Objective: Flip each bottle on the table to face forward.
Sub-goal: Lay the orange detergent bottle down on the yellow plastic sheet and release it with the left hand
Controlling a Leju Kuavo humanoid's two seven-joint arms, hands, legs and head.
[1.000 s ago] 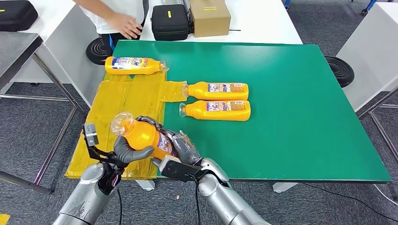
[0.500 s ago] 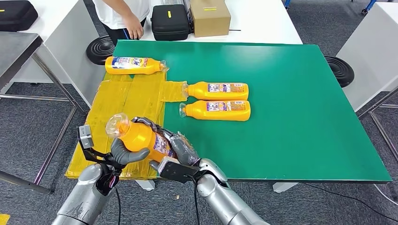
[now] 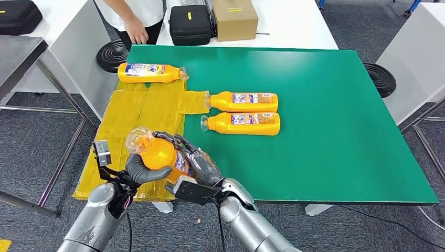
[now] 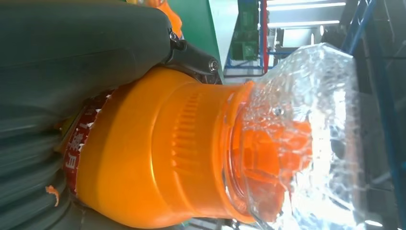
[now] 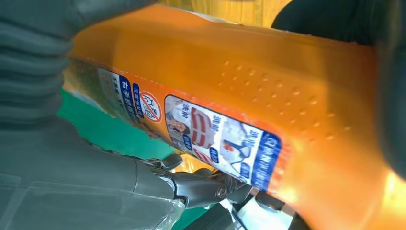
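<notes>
- Gripping one bottle (image 3: 160, 153) together, both hands hold it lifted above the near left corner of the table (image 3: 325, 131), over the yellow sheet (image 3: 141, 113).
- The left hand (image 3: 137, 169) cups the bottle from below near its neck, its grey thumb curled across the orange body.
- The right hand (image 3: 202, 167) wraps the bottle's lower half, dark fingers (image 3: 173, 139) closed over the top of it.
- The held bottle tilts, its clear cap (image 3: 137, 139) raised toward the left edge and its base toward the right hand.
- In the left wrist view the cap (image 4: 306, 139) juts past the hand (image 4: 72, 72), with a red label band just beside the fingers.
- In the right wrist view the printed label (image 5: 215, 134) faces the camera, with the hand (image 5: 38, 86) pressed along the bottle (image 5: 297, 91).
- Two more bottles lie side by side, nearly touching, toward the table's middle, caps pointing left: far bottle (image 3: 244, 101), near bottle (image 3: 243, 123).
- A fourth bottle (image 3: 149, 73) lies by the far left corner, cap pointing right.
- A person (image 3: 135, 18) stands beyond the far left corner.
</notes>
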